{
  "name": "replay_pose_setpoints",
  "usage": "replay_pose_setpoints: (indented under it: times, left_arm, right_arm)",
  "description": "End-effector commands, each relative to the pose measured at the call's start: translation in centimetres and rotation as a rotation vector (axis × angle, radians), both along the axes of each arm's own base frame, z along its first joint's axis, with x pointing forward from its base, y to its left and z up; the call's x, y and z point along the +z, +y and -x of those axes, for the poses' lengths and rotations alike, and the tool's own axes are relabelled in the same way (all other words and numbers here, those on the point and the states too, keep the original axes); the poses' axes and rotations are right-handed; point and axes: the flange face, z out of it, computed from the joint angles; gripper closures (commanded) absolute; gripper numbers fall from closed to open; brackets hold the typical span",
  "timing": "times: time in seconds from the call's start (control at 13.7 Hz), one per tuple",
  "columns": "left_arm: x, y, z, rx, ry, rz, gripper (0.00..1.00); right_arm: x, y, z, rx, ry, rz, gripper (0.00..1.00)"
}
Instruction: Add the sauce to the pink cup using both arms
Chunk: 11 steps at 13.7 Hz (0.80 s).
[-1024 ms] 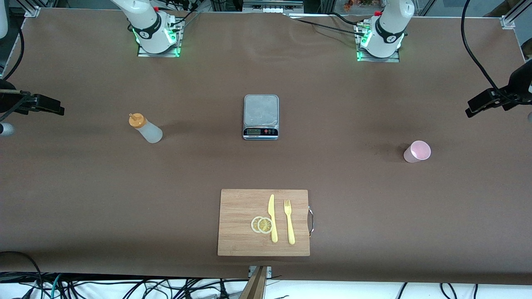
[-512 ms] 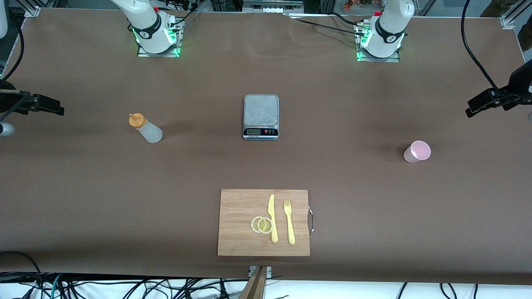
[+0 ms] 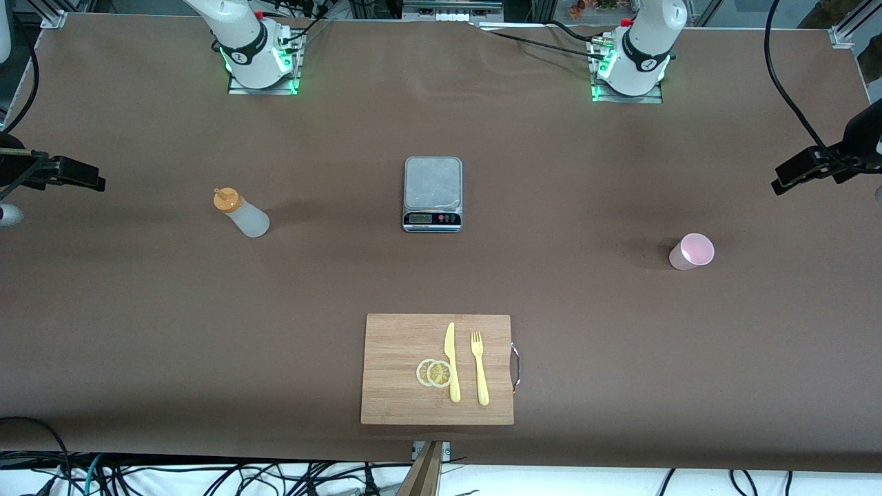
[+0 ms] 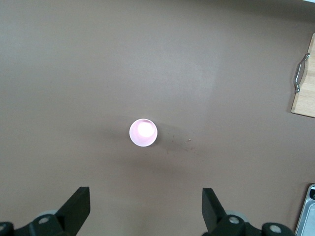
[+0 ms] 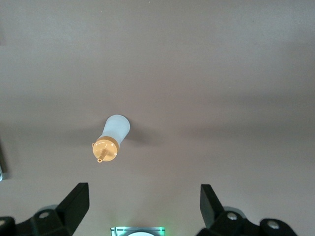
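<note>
Nothing of the task is done yet. The sauce stands untouched toward the right arm's end of the table; the cup stands upright and looks empty toward the left arm's end, well apart from it.

The left hand hangs high over the cup, fingers spread, grasping nothing. The right hand hangs high over the sauce, likewise spread and empty.

Still to do, by my judgement: both pickups, bringing the two together, and the squeeze.

A scale lies between them. A board with knife, fork and lemon slices lies nearer the camera. Neither obstructs either descent.
</note>
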Motion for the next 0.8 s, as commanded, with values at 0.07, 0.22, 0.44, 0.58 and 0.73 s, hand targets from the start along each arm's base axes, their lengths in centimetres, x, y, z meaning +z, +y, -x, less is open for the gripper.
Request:
replay_pose_setpoints:
  times: [0.07,0.22,0.44,0.58,0.73]
  left_arm:
    - [0.27,0.08,0.48,0.004,0.008,0.015,0.00]
    - [0.20,0.09,0.42,0.006,0.008,0.013,0.00]
    - [0.20,0.09,0.42,0.003,0.008,0.013,0.00]
    - [0.00,0.20,0.42,0.000,0.011,0.012,0.00]
    - [-0.56,0.62,0.52,-0.005,0.024,0.005,0.00]
  right_arm:
    - [0.45,-0.18,-0.25,-0.007,-0.007,0.002,0.00]
    - [0.46,-0.18,-0.27,-0.007,-0.008,0.002,0.00]
    - [0.46,-0.18,-0.27,-0.007,-0.008,0.002,0.00]
    - [0.45,-0.18,-0.25,-0.007,-0.007,0.002,0.00]
    - [0.46,-0.18,-0.27,-0.007,-0.008,0.002,0.00]
